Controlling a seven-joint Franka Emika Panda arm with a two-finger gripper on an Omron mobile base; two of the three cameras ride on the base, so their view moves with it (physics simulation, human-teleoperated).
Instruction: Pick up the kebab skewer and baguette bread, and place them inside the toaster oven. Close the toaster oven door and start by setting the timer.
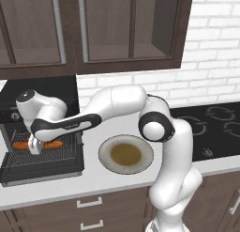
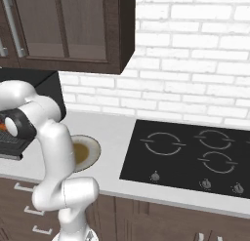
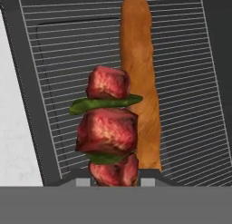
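My arm: stretched left from the base, wrist bent down over the oven [image 1: 42,156] rack. My tool [image 1: 35,150]: jaws closed on the skewer [image 3: 108,128], held above the rack. Baguette [image 3: 140,82]: flat on the rack, just beside the skewer. Plate [image 1: 125,154]: on the worktop [image 1: 117,184], right of the oven.

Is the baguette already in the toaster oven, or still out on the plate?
In. The baguette lies flat on the toaster oven's wire rack; the plate on the counter holds no bread.
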